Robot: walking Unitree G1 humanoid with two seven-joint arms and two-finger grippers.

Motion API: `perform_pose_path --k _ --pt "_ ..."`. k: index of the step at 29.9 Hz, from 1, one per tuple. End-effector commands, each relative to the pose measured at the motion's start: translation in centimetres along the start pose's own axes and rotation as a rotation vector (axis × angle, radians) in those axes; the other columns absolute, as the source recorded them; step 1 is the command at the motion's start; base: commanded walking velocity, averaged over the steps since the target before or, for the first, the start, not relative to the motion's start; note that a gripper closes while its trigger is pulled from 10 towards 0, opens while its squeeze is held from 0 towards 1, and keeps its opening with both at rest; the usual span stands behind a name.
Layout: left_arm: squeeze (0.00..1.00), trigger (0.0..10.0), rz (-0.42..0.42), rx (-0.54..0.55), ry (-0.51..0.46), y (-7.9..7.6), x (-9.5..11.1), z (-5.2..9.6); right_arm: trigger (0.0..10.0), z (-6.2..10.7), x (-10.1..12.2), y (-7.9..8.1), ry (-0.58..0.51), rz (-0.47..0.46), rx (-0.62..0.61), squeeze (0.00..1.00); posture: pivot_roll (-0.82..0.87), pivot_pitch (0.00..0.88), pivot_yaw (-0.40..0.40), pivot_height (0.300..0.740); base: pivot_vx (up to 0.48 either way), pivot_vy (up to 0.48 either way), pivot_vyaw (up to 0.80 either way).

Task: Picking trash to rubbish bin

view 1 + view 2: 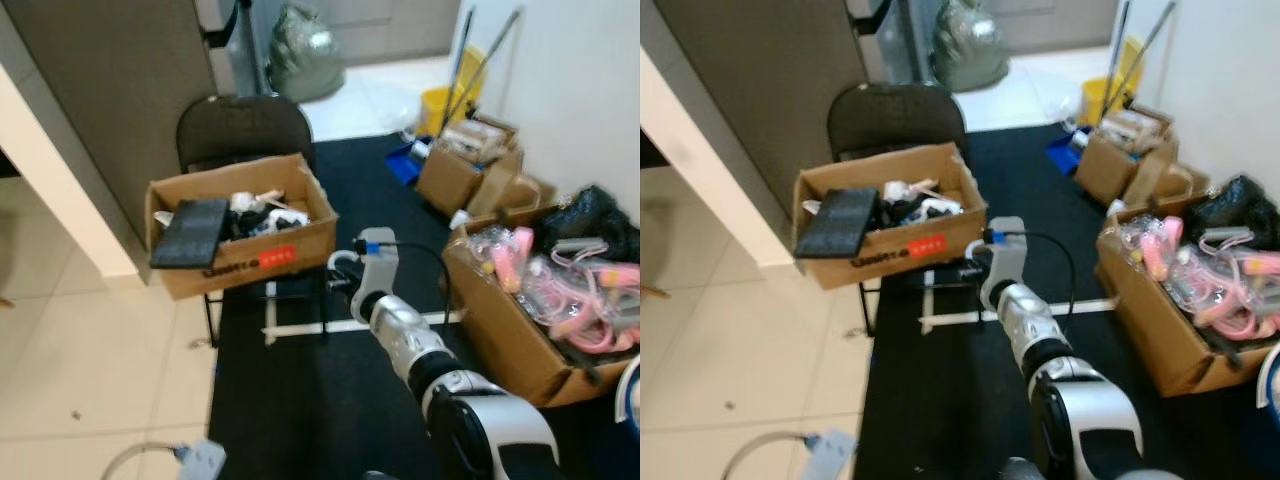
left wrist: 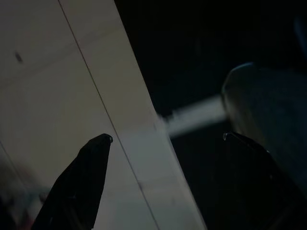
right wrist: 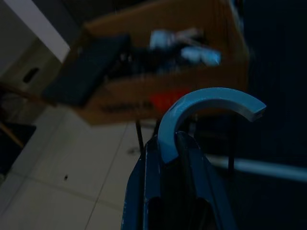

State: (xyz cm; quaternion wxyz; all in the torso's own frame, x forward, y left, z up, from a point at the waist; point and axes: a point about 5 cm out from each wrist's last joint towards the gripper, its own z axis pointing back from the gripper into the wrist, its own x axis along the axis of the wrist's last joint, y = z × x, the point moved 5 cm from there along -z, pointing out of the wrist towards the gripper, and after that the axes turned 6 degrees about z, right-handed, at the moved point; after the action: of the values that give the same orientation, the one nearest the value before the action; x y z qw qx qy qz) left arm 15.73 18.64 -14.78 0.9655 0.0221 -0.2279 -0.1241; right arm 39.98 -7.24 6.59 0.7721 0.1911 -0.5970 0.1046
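Left gripper [image 2: 165, 143]: black fingers spread wide, hanging above the seam between pale floor tiles [image 2: 57, 86] and black mat [image 1: 300, 400]. Open brown cardboard box [image 1: 240, 255], holding a flat black pad and mixed trash, sits on a black folding chair [image 1: 240, 125] at 11 o'clock from the right arm. Right gripper [image 3: 175, 148]: fingers narrowed onto a curved white plastic piece [image 3: 206, 103], held just short of the box's red-labelled front. Second cardboard box with pink items [image 1: 540, 300] at 3 o'clock.

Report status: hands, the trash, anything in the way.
Right hand shut on white curved piece, short of cardboard box on chair. Left hand open, idle over floor. Nothing between.
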Motion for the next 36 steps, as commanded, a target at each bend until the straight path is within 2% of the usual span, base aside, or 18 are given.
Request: perform_pose_path --k 1,7,10,14,21,30,31,33,34,36 --pt "0.0 10.0 0.001 -0.009 0.051 -0.3 -1.7 0.2 10.0 -0.3 -0.4 1.5 0.005 -0.011 0.05 0.0 -0.02 0.026 0.065 0.74 0.48 0.0 0.0" --pt "0.0 10.0 -0.004 -0.005 0.053 -0.1 -1.8 0.2 10.0 -0.7 -0.2 4.0 -0.003 0.037 0.141 0.0 -0.02 0.025 0.071 0.74 0.48 0.0 0.0" --pt "0.0 10.0 -0.004 -0.004 0.053 -0.1 -1.8 0.2 10.0 -0.7 -0.2 4.2 -0.004 0.04 0.148 0.0 -0.02 0.025 0.071 0.74 0.48 0.0 0.0" --pt "0.0 10.0 -0.004 0.0 0.054 0.1 -1.8 0.3 10.0 -0.9 -0.4 5.5 -0.003 0.054 0.182 0.0 -0.01 0.024 0.071 0.74 0.48 0.0 0.0" --pt "0.0 10.0 -0.001 0.0 0.056 0.0 -1.9 0.3 10.0 -0.8 -0.6 5.6 0.001 0.065 0.182 0.0 -0.01 0.024 0.068 0.74 0.48 0.0 0.0" --pt "0.0 10.0 0.03 0.015 0.062 -0.1 -2.2 0.3 10.0 -0.7 -1.4 5.5 0.027 0.141 0.166 0.0 -0.01 0.03 0.048 0.74 0.38 0.0 0.0" --pt "0.0 10.0 0.023 0.011 0.064 -0.2 -2.2 0.3 10.0 -0.6 -1.4 5.4 0.03 0.152 0.167 0.69 -0.01 0.029 0.046 0.74 0.0 0.0 0.0" --pt "0.0 10.0 0.017 0.009 0.066 -0.3 -2.3 0.3 10.0 -0.6 -1.5 5.4 0.031 0.158 0.17 0.69 -0.01 0.029 0.046 0.74 0.0 0.0 0.0" --pt "0.0 10.0 0.014 0.009 0.067 -0.3 -2.3 0.3 10.0 -0.6 -1.5 5.3 0.033 0.161 0.171 1.0 -0.01 0.028 0.044 0.74 0.0 0.0 0.0" --pt "0.0 10.0 0.013 0.009 0.07 -0.4 -2.4 0.3 10.0 -0.5 -1.5 5.2 0.034 0.162 0.172 1.0 -0.01 0.027 0.041 0.74 0.0 0.0 0.0"
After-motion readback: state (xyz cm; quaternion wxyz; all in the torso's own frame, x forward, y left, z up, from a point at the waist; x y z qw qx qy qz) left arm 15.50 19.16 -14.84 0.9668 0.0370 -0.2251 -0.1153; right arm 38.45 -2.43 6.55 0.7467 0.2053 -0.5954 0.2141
